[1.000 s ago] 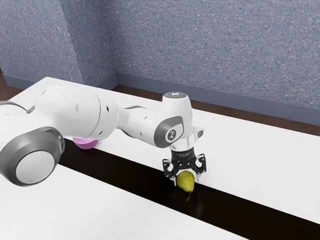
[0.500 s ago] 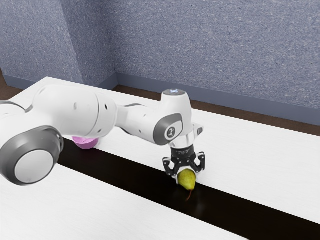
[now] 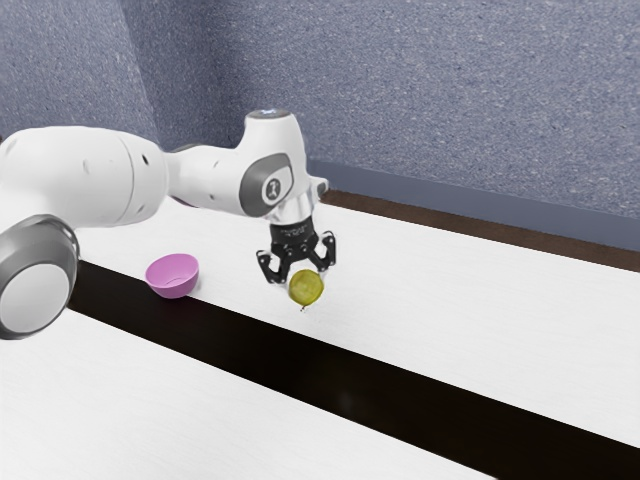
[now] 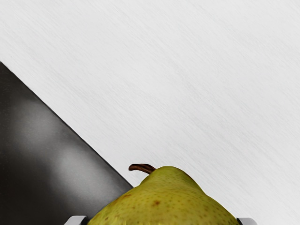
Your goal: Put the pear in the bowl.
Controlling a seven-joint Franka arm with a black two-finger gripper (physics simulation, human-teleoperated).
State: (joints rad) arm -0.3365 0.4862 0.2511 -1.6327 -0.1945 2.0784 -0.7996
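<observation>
Claw: I have my claw (image 3: 306, 278) closed on the pear, one finger on each flank of it; I hold it well apart from the bowl, toward the exterior view's right.
Pear: yellow-green with brown specks, gripped and up off the bench, outside the bowl and higher than its rim.
Stem: dark brown and curved, at the pear's low end, also to the exterior view's right of the bowl.
Arm: mine, white with grey joints, passing higher than the bowl in the exterior view.
Bench: white with a faint grain, carrying the bowl.
Dark strip: black and glossy, running along the bench, with one edge at the bowl's base.
Bowl: pink (image 3: 173, 277), upright, its mouth facing up.
Floor: brown (image 3: 440, 216), beyond the bench from the bowl.
Wall: speckled blue-grey (image 3: 430, 90), farther from the bowl than the floor.
</observation>
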